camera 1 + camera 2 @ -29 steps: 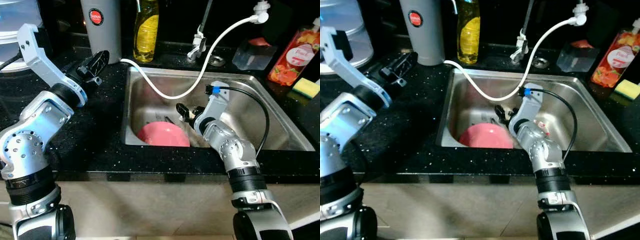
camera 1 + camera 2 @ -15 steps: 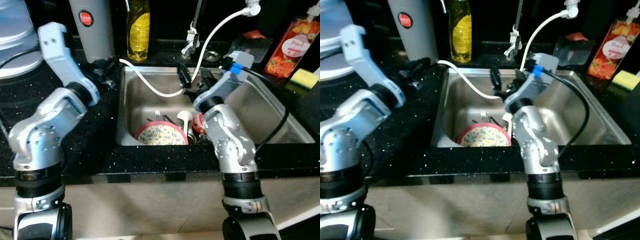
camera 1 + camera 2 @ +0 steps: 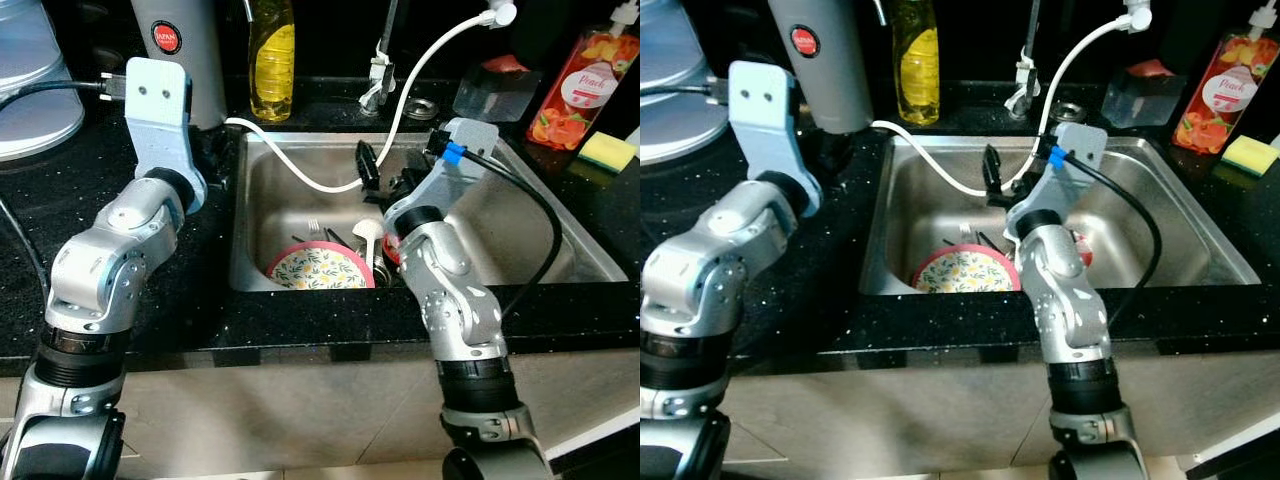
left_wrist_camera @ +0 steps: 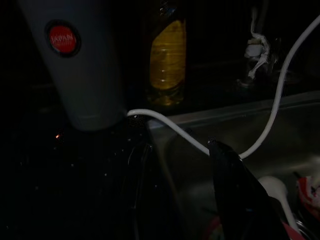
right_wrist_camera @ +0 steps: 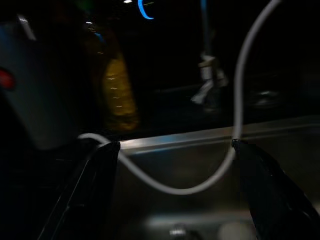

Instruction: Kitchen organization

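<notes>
Sink (image 3: 560, 250) dishes half-hidden by right gripper (image 5: 175, 195), spread wide; left gripper (image 4: 195, 200) parted.

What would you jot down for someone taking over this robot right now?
Right end effector: open, holding nothing, raised over the sink near the white hose.
Left end effector: open, holding nothing, over the counter at the sink's left edge, by the grey flask.
In the sink: a floral plate, a white spoon and other dishes beside it.
Behind the sink: yellow soap bottle. To its right: red bottle, yellow sponge.
Done: nothing visibly out of the sink yet.
Left: probably lifting the dishes out and putting them away.
</notes>
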You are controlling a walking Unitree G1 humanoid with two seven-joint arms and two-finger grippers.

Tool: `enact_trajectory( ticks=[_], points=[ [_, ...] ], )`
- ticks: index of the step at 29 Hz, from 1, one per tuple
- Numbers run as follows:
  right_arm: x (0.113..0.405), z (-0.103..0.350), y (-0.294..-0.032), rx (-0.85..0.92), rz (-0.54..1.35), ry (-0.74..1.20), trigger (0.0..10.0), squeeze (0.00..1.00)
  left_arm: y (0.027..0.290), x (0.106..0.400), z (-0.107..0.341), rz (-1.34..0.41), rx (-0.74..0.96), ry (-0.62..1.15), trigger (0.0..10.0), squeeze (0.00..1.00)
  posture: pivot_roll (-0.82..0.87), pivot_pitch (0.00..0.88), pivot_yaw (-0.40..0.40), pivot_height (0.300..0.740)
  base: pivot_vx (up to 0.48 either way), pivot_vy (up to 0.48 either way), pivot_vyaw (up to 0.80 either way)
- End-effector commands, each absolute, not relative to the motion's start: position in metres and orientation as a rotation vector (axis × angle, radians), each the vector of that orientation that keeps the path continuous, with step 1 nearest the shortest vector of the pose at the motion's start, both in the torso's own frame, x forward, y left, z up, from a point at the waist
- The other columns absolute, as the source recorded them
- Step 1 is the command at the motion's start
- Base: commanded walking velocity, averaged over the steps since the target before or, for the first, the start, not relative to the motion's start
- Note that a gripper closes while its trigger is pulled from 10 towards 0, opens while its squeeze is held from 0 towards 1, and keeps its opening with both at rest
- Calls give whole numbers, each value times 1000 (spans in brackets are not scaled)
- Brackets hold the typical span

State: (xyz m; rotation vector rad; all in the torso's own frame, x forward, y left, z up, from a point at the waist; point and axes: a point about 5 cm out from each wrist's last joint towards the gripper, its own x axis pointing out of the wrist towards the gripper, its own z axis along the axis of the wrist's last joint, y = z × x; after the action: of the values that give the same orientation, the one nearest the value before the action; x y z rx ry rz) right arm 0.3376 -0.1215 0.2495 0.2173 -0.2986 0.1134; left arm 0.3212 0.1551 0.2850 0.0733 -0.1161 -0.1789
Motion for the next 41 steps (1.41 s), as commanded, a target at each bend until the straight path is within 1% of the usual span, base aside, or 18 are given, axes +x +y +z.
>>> enact_trajectory(
  ticks=[1, 8, 14, 15, 17, 18, 19, 20, 22, 25, 26, 27, 29, 33, 34, 36, 39, 41],
  points=[
    [341, 248, -129, 190, 70, -302, 10000, 0, 156, 321, 273, -184, 79, -94, 10000, 0, 199, 4, -4, 740, 0, 0, 0],
    [339, 239, -135, 138, 5, -283, 10000, 0, 164, 318, 253, -148, 83, -93, 10000, 0, 169, 5, 8, 740, 0, 0, 0],
    [338, 235, -140, 114, -36, -277, 10000, 0, 168, 319, 247, -139, 65, -92, 10000, 0, 172, 0, 20, 740, 0, 0, 0],
    [339, 234, -141, 112, -43, -278, 10000, 0, 171, 319, 251, -144, 127, -115, 10000, 0, 189, 0, 32, 740, 0, 0, 0],
    [340, 233, -141, 114, -46, -279, 10000, 0, 172, 319, 251, -162, 166, -114, 10000, 0, 190, 0, 32, 740, 0, 0, 0],
    [341, 231, -141, 116, -52, -279, 10000, 0, 174, 318, 246, -217, 162, -91, 10000, 0, 191, 0, 35, 740, 0, 0, 0],
    [341, 231, -141, 116, -52, -279, 10000, 0, 174, 318, 246, -217, 162, -91, 10000, 0, 191, 0, 35, 740, 0, 0, 0],
    [341, 231, -141, 120, -57, -276, 10000, 0, 176, 317, 238, -223, 226, -61, 10000, 0, 189, 0, 36, 740, 0, 0, 0],
    [341, 230, -141, 121, -58, -274, 10000, 0, 182, 315, 225, -228, 285, 17, 10000, 0, 184, 0, 36, 740, 0, 0, 0],
    [341, 229, -142, 115, -53, -273, 10000, 0, 183, 316, 225, -217, 400, 8, 10000, 0, 180, 0, 28, 740, 0, 0, 0],
    [342, 229, -142, 110, -51, -271, 10000, 0, 183, 316, 223, -227, 492, 11, 10000, 0, 173, 0, 20, 740, 0, 0, 0],
    [342, 229, -142, 110, -51, -271, 10000, 0, 183, 316, 223, -227, 492, 11, 10000, 0, 173, 0, 20, 740, 0, 0, 0],
    [343, 230, -142, 98, -43, -272, 10000, 0, 189, 319, 214, -210, 633, 45, 10000, 0, 167, 0, 12, 740, 0, 0, 0],
    [344, 231, -142, 90, -39, -274, 10000, 0, 197, 320, 206, -193, 667, 75, 10000, 0, 160, 0, 9, 740, 0, 0, 0],
    [345, 229, -143, 82, -35, -269, 10000, 0, 197, 319, 207, -219, 630, 75, 10000, 0, 166, 0, -8, 740, 0, 0, 0],
    [345, 228, -143, 81, -32, -260, 10000, 0, 199, 317, 206, -244, 682, 79, 10000, 0, 166, 0, -8, 740, 0, 0, 0],
    [347, 226, -143, 76, -21, -254, 10000, 0, 204, 315, 205, -208, 669, 100, 10000, 0, 181, 0, -33, 740, 0, 0, 0],
    [348, 226, -141, 75, -9, -249, 10000, 0, 209, 315, 204, -168, 715, 98, 10000, 0, 182, 0, -37, 740, 0, 0, 0]
  ],
)
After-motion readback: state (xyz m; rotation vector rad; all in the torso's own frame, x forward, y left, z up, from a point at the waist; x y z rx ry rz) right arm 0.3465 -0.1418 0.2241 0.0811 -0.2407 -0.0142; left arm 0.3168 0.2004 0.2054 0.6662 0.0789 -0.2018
